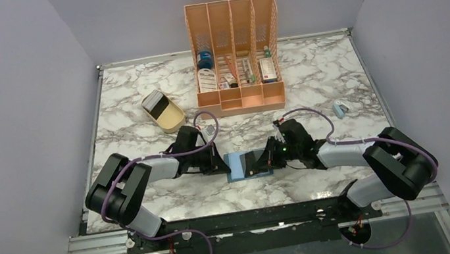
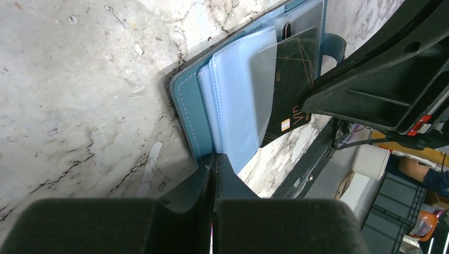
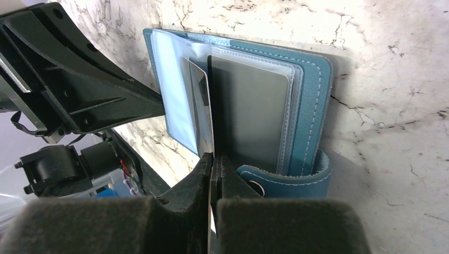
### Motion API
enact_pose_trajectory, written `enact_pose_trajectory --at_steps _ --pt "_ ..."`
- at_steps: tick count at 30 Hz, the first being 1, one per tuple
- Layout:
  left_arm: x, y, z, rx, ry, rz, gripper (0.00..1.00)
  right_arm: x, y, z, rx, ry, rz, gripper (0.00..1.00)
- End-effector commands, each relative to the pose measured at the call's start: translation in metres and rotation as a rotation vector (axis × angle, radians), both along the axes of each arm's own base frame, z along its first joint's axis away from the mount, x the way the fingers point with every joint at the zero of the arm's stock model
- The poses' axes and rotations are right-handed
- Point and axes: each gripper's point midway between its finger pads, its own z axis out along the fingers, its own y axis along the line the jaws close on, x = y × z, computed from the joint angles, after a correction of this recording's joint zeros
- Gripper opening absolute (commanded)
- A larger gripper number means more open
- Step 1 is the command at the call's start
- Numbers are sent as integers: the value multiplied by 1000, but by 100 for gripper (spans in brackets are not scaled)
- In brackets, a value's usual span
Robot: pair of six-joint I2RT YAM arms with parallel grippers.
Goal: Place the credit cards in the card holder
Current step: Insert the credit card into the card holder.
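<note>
Card holder [image 1: 247, 164] lying open on marble table [image 1: 140, 112], midway between both arms | left gripper [image 2: 213, 157] pinching the edge of its pale-blue sleeves, fingers fully closed | right gripper [image 3: 213, 156] clamping shut on black VIP credit card [image 2: 294, 84], which is lying partly under a clear sleeve | grey card [image 3: 249, 116] sitting in the neighbouring pocket.

Pale lilac walls [image 1: 6, 98] closing in 3 sides of marble table [image 1: 131, 90]; orange organiser [image 1: 231, 16] standing at back, beige tray [image 1: 175, 122] lying to its L.
</note>
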Motion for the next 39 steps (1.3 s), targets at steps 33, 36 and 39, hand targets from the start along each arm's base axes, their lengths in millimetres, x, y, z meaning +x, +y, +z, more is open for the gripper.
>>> enact_pose_trajectory --at_steps 33,36,39 --pt "-27 12 -19 60 58 77 2 -1 -12 -10 26 5 -121 1" --pt "-30 13 -21 61 63 81 2 1 -13 -10 26 1 -135 1" --pt "-32 14 -24 64 68 80 2 3 -14 -9 30 -9 -148 1"
